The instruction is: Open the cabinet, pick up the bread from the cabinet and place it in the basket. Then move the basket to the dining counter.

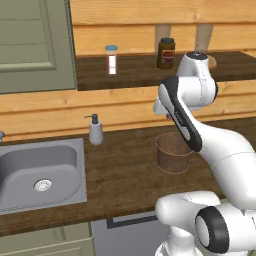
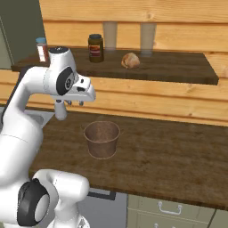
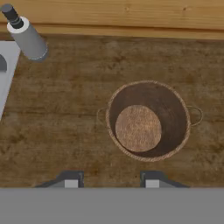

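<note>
Even, soft, slightly blurry render

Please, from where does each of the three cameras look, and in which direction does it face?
Left base view: behind the arm's left, facing forward-down at the sink and cabinet; arm rises lower right.
Right base view: behind the arm's right, facing the bread on the shelf; arm lower left.
Hand view: on the hand, looking straight down; finger tips at bottom.
Shared: all three show the basket.
</note>
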Robot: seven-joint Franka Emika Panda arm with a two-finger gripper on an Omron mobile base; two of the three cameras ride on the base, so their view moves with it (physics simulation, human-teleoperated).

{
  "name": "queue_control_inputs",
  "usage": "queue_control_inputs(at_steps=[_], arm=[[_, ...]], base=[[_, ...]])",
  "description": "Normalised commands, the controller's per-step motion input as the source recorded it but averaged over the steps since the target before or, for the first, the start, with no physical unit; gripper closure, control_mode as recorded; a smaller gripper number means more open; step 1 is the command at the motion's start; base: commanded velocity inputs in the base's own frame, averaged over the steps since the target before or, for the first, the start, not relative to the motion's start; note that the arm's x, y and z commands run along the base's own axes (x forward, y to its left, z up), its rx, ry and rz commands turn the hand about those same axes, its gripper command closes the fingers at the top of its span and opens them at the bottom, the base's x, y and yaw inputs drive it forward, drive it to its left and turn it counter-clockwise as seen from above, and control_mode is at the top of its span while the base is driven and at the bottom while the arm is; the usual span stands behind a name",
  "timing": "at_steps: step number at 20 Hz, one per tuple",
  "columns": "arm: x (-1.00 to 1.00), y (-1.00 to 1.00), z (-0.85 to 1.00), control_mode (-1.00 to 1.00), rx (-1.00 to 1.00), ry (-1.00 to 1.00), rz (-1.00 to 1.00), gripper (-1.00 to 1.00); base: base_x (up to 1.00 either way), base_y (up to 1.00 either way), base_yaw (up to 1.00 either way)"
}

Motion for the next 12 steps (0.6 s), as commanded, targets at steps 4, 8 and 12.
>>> queue_control_inputs(at_steps=[4, 8, 12], arm=[[-0.42, -0.02, 0.0, -1.0, 0.0, -0.08, -0.03, -1.0], [-0.78, -0.1, 0.24, -1.0, 0.0, -0.12, -0.22, -1.0], [-0.29, -0.21, 0.37, -1.0, 0.0, 0.0, -0.39, -1.0]], base=[[0.0, 0.0, 0.0], [0.0, 0.0, 0.0], [0.0, 0.0, 0.0]])
